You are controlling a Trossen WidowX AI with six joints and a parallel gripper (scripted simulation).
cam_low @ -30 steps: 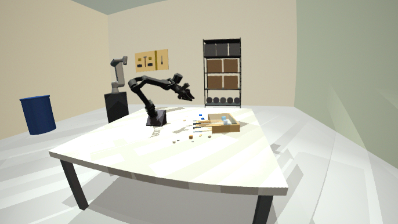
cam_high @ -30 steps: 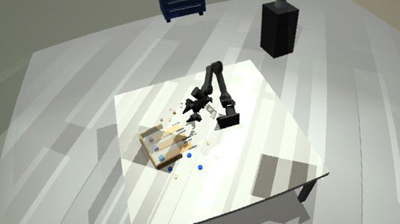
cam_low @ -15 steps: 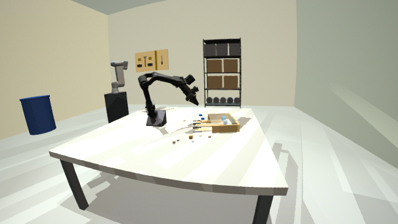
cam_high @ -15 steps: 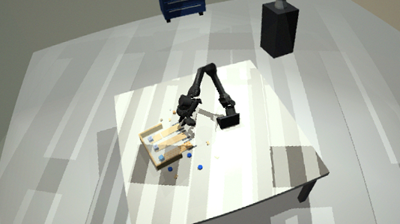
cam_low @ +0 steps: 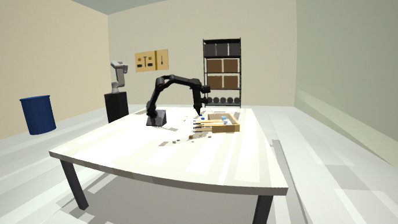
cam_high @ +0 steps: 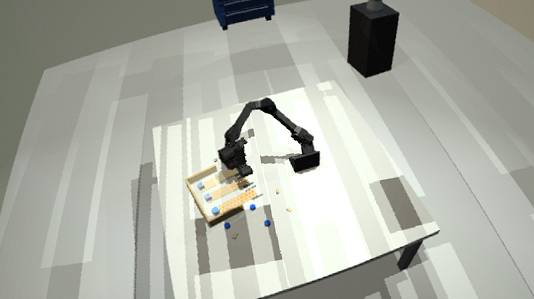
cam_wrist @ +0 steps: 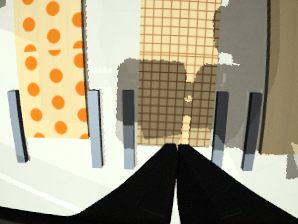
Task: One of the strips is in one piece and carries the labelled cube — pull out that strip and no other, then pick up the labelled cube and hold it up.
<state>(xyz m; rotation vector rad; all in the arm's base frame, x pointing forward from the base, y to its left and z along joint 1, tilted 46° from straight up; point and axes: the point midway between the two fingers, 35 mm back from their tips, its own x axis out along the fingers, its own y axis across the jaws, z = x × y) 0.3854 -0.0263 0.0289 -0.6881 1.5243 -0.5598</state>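
Strips (cam_wrist: 178, 23) are lying side by side, running out of the open end of the wooden tray (cam_high: 195, 189) toward the middle of the desk (cam_high: 320, 244); I am seeing a checked one, a dotted strip (cam_wrist: 53, 50) and a darker one in the wrist view. I am holding the fingers pinched fully together over the near end of the checked strip, and I am not seeing anything caught between them. Small pale cubes (cam_high: 201, 186) are sitting at the strips' far ends inside the tray; I cannot tell which is labelled.
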